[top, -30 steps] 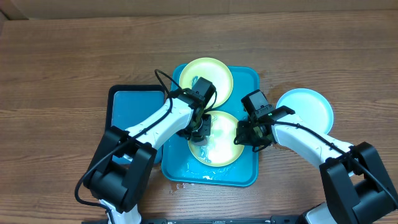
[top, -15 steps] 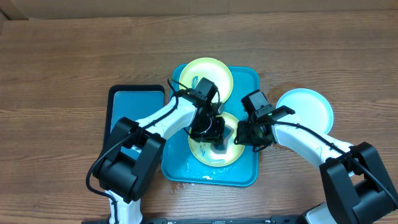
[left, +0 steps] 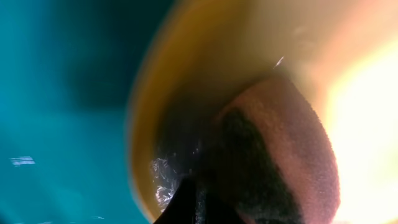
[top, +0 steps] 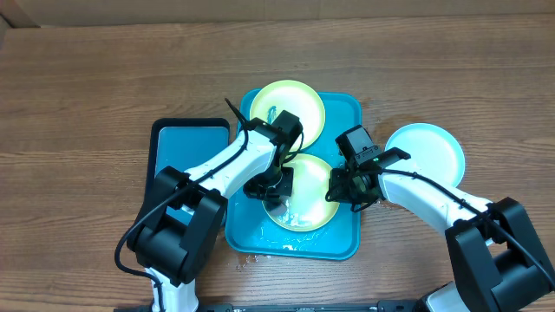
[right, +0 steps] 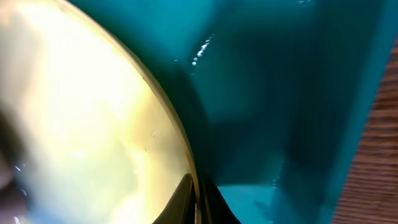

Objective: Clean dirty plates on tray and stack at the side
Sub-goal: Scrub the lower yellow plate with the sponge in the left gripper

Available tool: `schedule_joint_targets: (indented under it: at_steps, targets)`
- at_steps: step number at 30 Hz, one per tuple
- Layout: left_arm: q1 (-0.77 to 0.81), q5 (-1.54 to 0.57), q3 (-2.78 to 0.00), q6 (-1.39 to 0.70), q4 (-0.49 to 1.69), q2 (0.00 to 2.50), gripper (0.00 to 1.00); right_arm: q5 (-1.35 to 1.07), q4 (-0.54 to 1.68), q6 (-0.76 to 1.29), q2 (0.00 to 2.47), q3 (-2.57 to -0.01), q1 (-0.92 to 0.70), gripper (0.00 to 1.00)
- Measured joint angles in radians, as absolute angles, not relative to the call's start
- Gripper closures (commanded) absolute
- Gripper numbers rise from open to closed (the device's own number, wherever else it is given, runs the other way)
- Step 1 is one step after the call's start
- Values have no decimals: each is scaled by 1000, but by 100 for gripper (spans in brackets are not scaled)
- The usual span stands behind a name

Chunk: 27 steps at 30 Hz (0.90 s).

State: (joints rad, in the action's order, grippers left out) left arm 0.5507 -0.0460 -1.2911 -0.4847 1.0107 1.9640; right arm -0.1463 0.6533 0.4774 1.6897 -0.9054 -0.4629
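Yellow-green plate (the near one) lies in tray; right end effector clamped on its right rim; left end effector grips brown sponge against its left side.

Brown wood tbl, tan strip along top, even light

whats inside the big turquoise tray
A far yellow-green plate and a near yellow-green plate. The left gripper covers the near one's left side, so what lies there is hidden.
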Motion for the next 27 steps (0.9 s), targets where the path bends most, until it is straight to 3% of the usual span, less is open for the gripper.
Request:
schedule_joint_targets:
  at_steps: [5,9,17,27]
  targets:
    - [550,104,-1347,-522,1013,1979,96,-165,643,488,1690,-907,-472,96]
    - [546,79,-1375,-503,949,1989,96,-147,647,498,1690,-908,-470,96]
    - [542,-257,-1374,-488,741,2035,96,-119,656,501,1690,-910,-458,96]
    - [574,-566,-1377,-478,714,2094,96,-111,659,501,1690,-911,-458,96]
